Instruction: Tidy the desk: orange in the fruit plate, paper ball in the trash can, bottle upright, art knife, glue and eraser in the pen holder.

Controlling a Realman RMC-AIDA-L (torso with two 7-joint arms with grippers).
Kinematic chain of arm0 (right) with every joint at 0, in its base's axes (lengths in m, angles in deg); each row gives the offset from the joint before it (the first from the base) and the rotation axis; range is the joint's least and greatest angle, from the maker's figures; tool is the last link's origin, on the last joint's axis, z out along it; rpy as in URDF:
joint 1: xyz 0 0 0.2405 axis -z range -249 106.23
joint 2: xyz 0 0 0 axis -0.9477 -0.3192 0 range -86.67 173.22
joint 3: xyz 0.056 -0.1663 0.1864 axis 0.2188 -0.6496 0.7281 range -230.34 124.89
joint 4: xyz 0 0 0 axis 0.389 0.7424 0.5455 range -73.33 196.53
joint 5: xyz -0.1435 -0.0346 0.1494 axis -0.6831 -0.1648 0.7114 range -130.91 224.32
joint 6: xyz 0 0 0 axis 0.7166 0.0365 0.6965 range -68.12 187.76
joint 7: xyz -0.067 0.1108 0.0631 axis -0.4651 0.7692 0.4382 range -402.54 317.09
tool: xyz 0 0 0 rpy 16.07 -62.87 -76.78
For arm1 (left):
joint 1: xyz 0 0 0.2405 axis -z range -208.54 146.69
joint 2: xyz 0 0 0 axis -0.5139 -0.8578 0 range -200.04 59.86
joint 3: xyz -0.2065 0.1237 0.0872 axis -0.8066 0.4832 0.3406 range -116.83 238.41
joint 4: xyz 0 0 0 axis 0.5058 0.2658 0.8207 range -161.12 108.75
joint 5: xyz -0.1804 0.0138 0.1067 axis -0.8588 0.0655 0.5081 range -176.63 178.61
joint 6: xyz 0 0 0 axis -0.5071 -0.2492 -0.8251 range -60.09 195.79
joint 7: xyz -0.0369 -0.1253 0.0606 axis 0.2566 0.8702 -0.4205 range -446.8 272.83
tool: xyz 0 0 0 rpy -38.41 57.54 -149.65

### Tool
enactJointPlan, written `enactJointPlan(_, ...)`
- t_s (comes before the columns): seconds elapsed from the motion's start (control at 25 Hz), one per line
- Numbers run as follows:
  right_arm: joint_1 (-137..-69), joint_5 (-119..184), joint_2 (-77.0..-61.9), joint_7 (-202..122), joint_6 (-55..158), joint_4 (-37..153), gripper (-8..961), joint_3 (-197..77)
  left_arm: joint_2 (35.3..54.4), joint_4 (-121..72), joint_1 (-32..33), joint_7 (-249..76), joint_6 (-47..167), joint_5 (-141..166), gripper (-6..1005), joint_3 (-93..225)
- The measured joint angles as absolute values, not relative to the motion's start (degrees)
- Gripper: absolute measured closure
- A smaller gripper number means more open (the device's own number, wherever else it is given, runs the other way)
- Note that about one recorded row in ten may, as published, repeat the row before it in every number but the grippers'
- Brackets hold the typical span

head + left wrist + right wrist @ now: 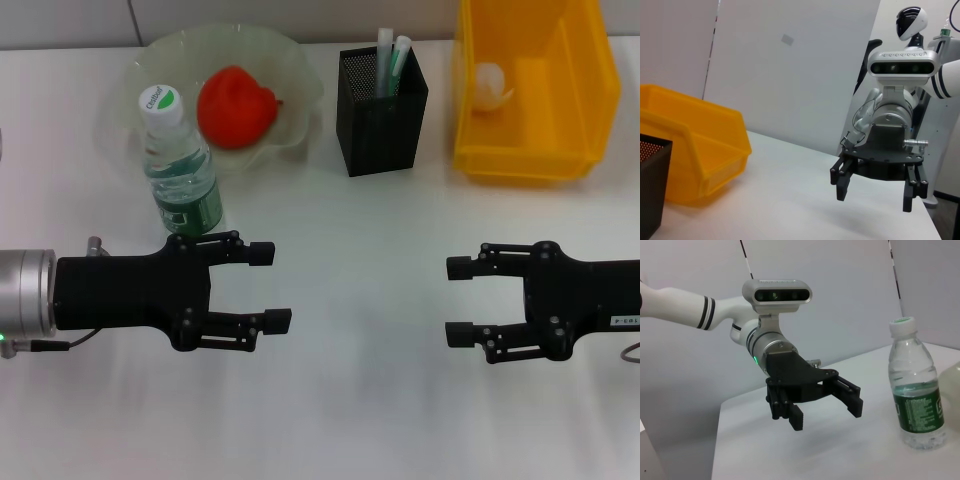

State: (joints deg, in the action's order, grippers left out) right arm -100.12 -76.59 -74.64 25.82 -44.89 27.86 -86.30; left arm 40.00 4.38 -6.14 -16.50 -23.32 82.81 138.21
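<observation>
Beside ruffled glass plate [295,60], ribbed plastic bottle [180,170]

White desk [340,400] before pale wall [790,75]

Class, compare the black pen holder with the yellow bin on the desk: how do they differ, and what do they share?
The pen holder is black mesh, tall and narrow; the yellow bin is solid plastic, wide and low. The pen holder holds upright pens; the yellow bin holds a white paper ball. Both are open-topped and stand along the desk's far edge.
</observation>
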Motion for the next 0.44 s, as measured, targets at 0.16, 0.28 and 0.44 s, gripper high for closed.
enactJointPlan(0.16,-100.2,-76.5,-74.71,25.8,-44.9,27.9,166,-86.3,40.00,4.4,-6.1,-16.5,-23.2,82.8,157,138.2)
enactJointPlan(0.28,-100.2,-76.5,-74.82,25.8,-44.9,27.9,166,-86.3,40.03,4.3,-6.1,-16.5,-23.2,82.8,157,138.2)
enactJointPlan(0.44,-100.2,-76.5,-74.83,25.7,-44.9,27.9,166,-86.3,40.09,4.3,-6.3,-16.4,-23.3,82.8,157,138.2)
